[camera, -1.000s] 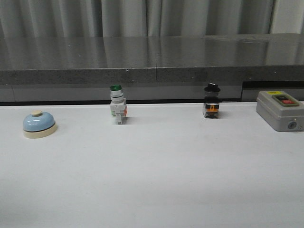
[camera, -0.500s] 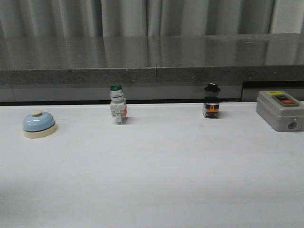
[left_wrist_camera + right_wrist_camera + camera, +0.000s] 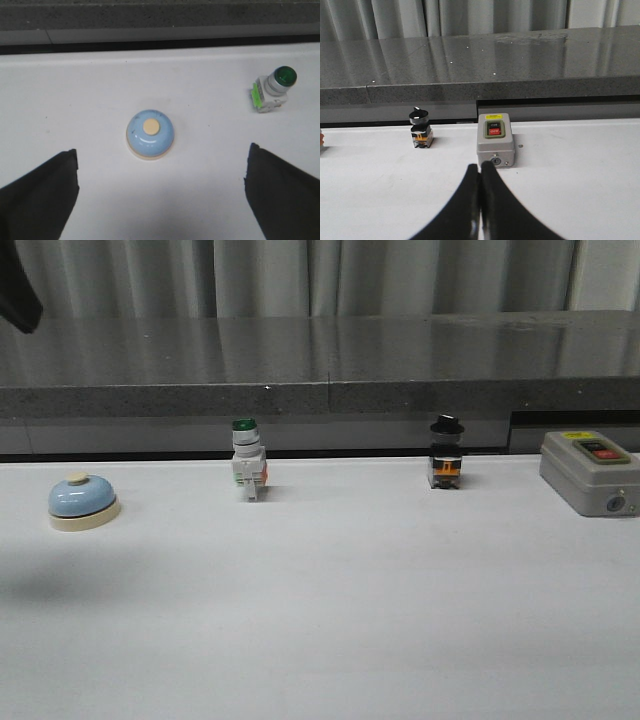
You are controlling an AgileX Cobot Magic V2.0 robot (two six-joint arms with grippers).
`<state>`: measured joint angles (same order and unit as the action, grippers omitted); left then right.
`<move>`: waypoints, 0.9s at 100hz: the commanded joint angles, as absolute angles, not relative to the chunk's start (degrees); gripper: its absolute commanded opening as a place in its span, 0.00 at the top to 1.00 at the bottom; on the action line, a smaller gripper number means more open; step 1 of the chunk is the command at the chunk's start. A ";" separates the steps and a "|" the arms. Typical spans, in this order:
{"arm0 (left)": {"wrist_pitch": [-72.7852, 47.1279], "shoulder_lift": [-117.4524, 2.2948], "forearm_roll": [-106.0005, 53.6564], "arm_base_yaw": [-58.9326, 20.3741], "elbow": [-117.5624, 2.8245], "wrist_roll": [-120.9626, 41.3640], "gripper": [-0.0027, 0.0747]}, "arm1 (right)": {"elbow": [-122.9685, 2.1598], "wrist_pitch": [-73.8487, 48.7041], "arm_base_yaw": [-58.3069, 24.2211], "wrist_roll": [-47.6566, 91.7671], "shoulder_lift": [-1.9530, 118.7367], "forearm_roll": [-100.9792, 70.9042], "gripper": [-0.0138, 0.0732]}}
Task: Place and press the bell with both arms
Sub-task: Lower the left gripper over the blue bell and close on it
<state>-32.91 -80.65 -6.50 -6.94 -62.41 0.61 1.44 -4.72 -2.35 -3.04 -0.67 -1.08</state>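
Note:
The light-blue bell point(image 3: 83, 502) with cream base and cream button stands on the white table at the far left. In the left wrist view the bell point(image 3: 150, 135) sits upright below and between my wide-open left gripper point(image 3: 162, 150), whose black fingers point(image 3: 45, 190) flank it well apart, not touching. In the front view only a black bit of the left arm point(image 3: 17, 290) shows at the top left corner. My right gripper point(image 3: 480, 169) is shut and empty, well above the table. It is out of the front view.
A green-capped white switch point(image 3: 247, 462) and a black-capped switch point(image 3: 446, 454) stand along the back of the table. A grey on/off switch box point(image 3: 590, 472) is at the back right, just beyond the right fingertips point(image 3: 495, 140). A dark stone ledge point(image 3: 330, 350) runs behind.
A black part of the left arm has come into the front view's top left corner, and a faint shadow now lies on the table in front of the bell. The bell has not moved.

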 commanded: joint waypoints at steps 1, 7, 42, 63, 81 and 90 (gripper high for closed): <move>-29.38 -83.52 -6.04 -7.37 -67.98 0.54 0.14 | 0.66 0.33 -2.11 -2.96 -1.60 -1.11 0.91; -29.77 -87.10 -5.75 -7.37 -70.53 0.54 0.14 | 0.66 0.33 -2.11 -2.96 -1.60 -1.11 0.91; -32.38 -101.73 -4.44 -7.37 -79.34 0.54 0.14 | 0.66 0.33 -2.11 -2.96 -1.60 -1.11 0.91; -31.84 -106.66 -4.44 -7.37 -79.34 0.54 0.14 | 0.66 0.33 -2.11 -2.96 -1.60 -1.11 0.91; -31.37 -109.27 -4.93 -7.79 -79.34 0.54 0.14 | 0.66 0.33 -2.11 -2.96 -1.60 -1.11 0.91; -30.63 -109.82 -4.93 -8.74 -79.34 0.50 0.14 | 0.66 0.33 -2.11 -2.96 -1.60 -1.11 0.91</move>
<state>-33.48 -112.15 -4.35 -7.57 -77.53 0.61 1.44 -4.72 -2.35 -3.04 -0.67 -1.08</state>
